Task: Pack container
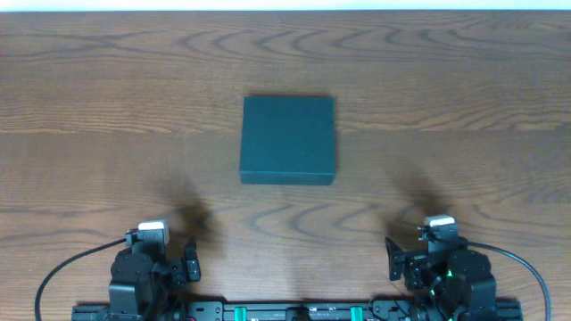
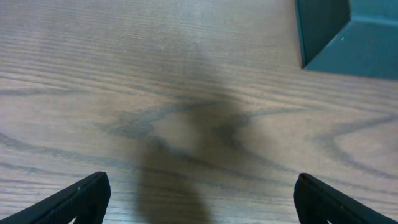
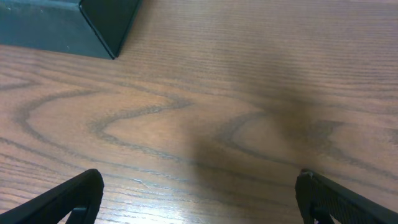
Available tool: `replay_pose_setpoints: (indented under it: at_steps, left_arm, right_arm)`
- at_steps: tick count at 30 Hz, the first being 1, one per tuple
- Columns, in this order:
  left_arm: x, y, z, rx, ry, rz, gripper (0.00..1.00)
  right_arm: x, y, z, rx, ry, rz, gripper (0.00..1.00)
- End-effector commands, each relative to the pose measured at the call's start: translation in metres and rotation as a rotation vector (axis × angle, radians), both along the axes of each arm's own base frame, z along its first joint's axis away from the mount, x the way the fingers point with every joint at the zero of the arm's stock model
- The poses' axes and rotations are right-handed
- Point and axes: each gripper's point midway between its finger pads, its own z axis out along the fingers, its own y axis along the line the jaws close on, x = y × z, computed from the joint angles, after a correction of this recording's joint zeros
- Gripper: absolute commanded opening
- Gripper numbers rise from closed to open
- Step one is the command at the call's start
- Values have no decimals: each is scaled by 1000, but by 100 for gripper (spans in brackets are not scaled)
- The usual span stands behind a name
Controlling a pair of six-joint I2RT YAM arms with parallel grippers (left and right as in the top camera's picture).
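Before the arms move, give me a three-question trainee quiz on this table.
1. True or false: the container sits closed, with neither arm touching it.
2. Pick one. The left gripper is: A) shut on the container; B) open above the table; C) reaching inside the container.
3. Fill in: the right gripper has its fingers spread ____.

Key: 1 true; 2 B; 3 open.
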Motion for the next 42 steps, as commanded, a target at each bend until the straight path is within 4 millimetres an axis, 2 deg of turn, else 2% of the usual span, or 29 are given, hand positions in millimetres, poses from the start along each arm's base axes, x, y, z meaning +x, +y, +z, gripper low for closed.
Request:
replay_pose_setpoints:
  at_steps: [1,6,42]
  left_arm:
    - [-1,4,-3,86,4,-47,95]
    - [-6,3,-21,100,59,-72,95]
    - [-6,3,-20,101,60,-71,95]
  right_arm:
    - [-1,1,-3,-5,6,12,99]
    - [-1,1,-3,-5,6,12,99]
    - [-1,1,-3,-5,6,12,99]
